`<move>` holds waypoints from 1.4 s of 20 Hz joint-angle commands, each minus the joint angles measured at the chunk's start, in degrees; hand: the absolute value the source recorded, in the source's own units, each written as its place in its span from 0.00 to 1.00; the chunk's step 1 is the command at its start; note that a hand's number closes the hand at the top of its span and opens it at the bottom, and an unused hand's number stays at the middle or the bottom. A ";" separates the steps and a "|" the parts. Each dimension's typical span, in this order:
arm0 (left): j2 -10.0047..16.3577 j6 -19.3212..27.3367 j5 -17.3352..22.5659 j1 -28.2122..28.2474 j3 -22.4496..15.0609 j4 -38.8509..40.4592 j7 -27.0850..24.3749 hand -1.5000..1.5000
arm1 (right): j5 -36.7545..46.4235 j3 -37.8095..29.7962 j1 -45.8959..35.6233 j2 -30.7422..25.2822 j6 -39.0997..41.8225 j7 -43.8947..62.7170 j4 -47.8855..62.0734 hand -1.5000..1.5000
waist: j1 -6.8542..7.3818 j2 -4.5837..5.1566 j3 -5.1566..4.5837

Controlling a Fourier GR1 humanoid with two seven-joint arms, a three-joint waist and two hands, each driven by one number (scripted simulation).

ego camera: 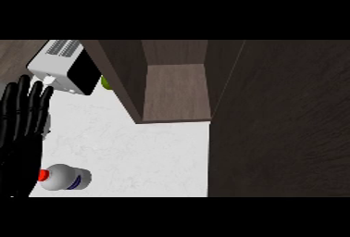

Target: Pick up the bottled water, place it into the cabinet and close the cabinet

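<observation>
1. Left hand [17, 152]: at the left edge of the frame, running from the lower left corner up to well above mid-height. It is black with a broad palm. Its fingers [27, 99] are straight, slightly spread, and point toward the top of the frame. The hand is open and holds nothing.
2. Right hand: shows nowhere in this view.
3. Bottled water [68, 177]: lower left of the frame, standing upright on the white counter [150, 157]. Its red cap [43, 174] points to frame left and sits right at the edge of the left hand's palm. I cannot tell whether cap and hand touch. The body is pale, with a blue label toward the end at frame right.
4. Cabinet [176, 90]: upper centre of the frame, standing open. A lighter brown inner surface shows between dark side walls. The bottle is outside it, well apart, below and to the left in the frame.
5. Dark panel [287, 120]: wood-grained, it fills the right side of the frame from top to bottom and adjoins the cabinet's right wall. I cannot tell whether it is the cabinet's door.
6. White appliance [58, 62]: upper left, box-shaped, sitting at an angle in the frame. It has a black face toward the lower right and a slotted grille at its upper end. It lies just above the left hand's fingertips.
7. Green object [105, 82]: small, between the appliance and the cabinet's left wall. It is mostly hidden and I cannot tell what it is.
</observation>
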 commanded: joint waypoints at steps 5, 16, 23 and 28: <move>-5.68 22.28 -16.85 4.10 10.97 -2.71 1.70 0.00 | 2.26 2.35 3.15 -1.73 1.91 0.44 -3.61 0.00 | 3.70 0.51 0.36; -5.84 57.88 -28.83 15.25 -7.00 -15.00 18.82 0.00 | 0.51 17.77 10.28 0.46 5.54 10.20 -15.56 0.00 | 1.55 0.73 0.41; -5.83 64.27 -40.19 25.76 -20.58 -21.35 21.54 0.00 | 1.78 20.51 12.19 0.17 3.86 16.79 -23.51 0.00 | 2.41 0.60 0.52; -5.83 67.47 -43.82 27.09 -24.08 -20.68 23.89 0.00 | 3.49 22.83 13.75 -0.21 3.11 17.92 -26.77 0.00 | 1.70 0.99 0.56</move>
